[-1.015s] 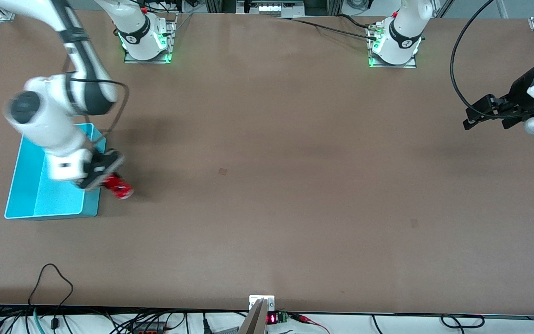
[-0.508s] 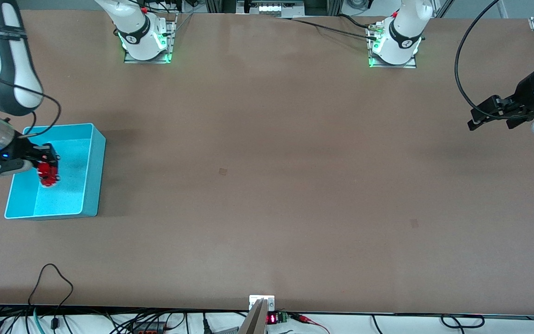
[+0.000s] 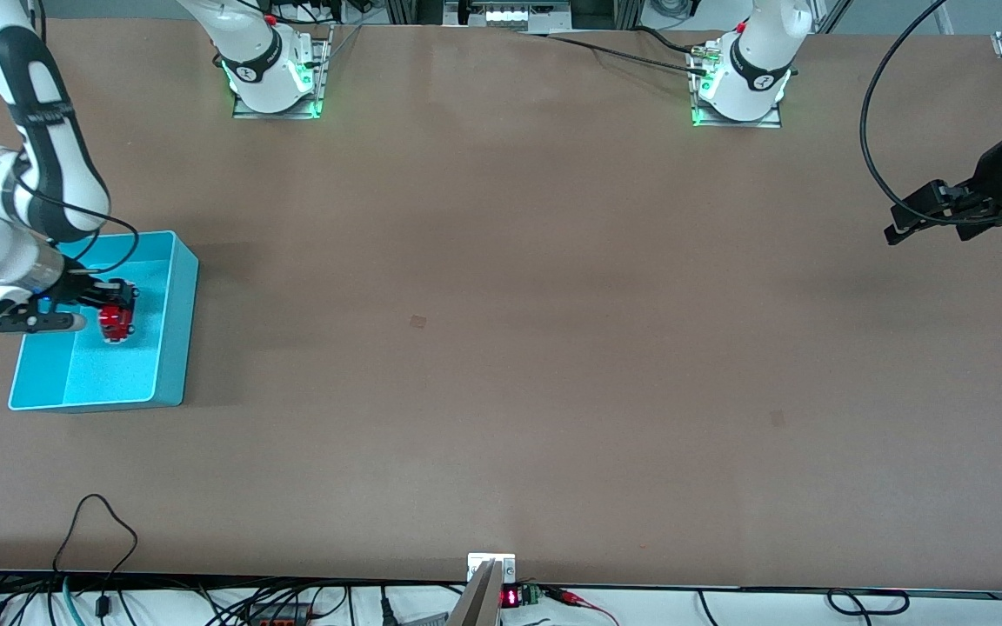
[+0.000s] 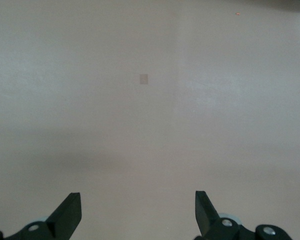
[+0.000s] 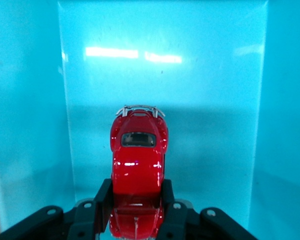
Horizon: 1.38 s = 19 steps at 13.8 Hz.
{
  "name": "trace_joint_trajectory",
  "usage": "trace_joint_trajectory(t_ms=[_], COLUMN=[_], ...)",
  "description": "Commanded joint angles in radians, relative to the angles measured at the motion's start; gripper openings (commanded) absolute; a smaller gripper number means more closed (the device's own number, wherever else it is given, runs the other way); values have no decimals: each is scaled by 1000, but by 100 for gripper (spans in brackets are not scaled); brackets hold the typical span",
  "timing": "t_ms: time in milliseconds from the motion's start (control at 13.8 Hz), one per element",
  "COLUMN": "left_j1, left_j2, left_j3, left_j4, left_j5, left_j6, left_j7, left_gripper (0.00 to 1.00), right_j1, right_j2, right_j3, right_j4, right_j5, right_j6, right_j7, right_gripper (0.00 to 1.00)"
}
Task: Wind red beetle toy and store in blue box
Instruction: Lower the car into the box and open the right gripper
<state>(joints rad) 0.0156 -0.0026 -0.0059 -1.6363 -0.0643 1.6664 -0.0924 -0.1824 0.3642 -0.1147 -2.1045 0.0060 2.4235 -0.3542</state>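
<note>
Front view, toy: you have the red toy (image 3: 115,322) clamped in the right pincer (image 3: 118,306), hanging over the inside of the blue box (image 3: 172,365).
Front view, toy's axis: its long axis runs roughly toward and away from the front camera; you cannot tell from here which end is the nose.
Front view, box: it sits at the right arm's end of the surface (image 3: 501,348), its long side running toward the front camera, open at the top.
Front view, left pincer: your left pincer (image 3: 894,225) waits in the air over the left arm's end of the surface, well apart from the box.
Front view, surroundings: a cable (image 3: 92,530) loops onto the surface edge nearest the camera; nothing stands between toy and box floor.
Left wrist view, pincer: you see both fingers (image 4: 67,215) spread wide with nothing between them, only bare surface below and a small darker square mark (image 4: 144,79) on it.
Right wrist view, toy: the fingers (image 5: 102,200) press the toy's flanks at one end; its long axis points straight away from the pincer, and the silvery bumper (image 5: 139,108) is at the free end.
Right wrist view, box: blue walls (image 5: 25,110) stand on both sides of the toy and the floor lies under it.
</note>
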Motion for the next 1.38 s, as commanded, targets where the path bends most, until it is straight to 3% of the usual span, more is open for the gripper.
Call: trace_joint_trajectory(t_ms=[0, 73, 218, 363, 580, 653, 870, 1088, 1305], left_j1=[15, 15, 18, 20, 27, 29, 27, 26, 27], left_j2=[-8, -8, -11, -14, -19, -25, -69, -77, -73], left_j3=[-29, -29, -31, -34, -39, -39, -43, -45, -42], left_j4=[-3, -3, -2, -2, -10, -13, -75, -82, -79], left_j5=[-5, -5, -5, -5, -5, -5, -3, -3, -5], left_j6=[-11, -10, -17, -39, -43, -42, 5, 0, -10], left_j7=[8, 8, 8, 8, 11, 11, 25, 114, 47], left_gripper=[100, 100, 100, 100, 100, 100, 100, 100, 100], right_j1=[-2, -2, -2, -2, -8, -8, -8, -8, 3], right_j2=[30, 48, 65, 68, 39, 19, -48, -138, -246], right_j3=[-2, -3, -14, -17, -17, -17, -17, -10, 25], right_j4=[-6, -9, -14, -14, -6, 0, 24, 125, 200], right_j5=[15, 12, 11, 9, 5, 5, 3, 9, 17], right_j6=[14, 23, 39, 39, 31, 31, -13, -192, -317], right_j7=[6, 1, -2, -11, -54, -52, -52, -51, -42], right_gripper=[0, 0, 13, 43, 79, 100, 100, 100, 100])
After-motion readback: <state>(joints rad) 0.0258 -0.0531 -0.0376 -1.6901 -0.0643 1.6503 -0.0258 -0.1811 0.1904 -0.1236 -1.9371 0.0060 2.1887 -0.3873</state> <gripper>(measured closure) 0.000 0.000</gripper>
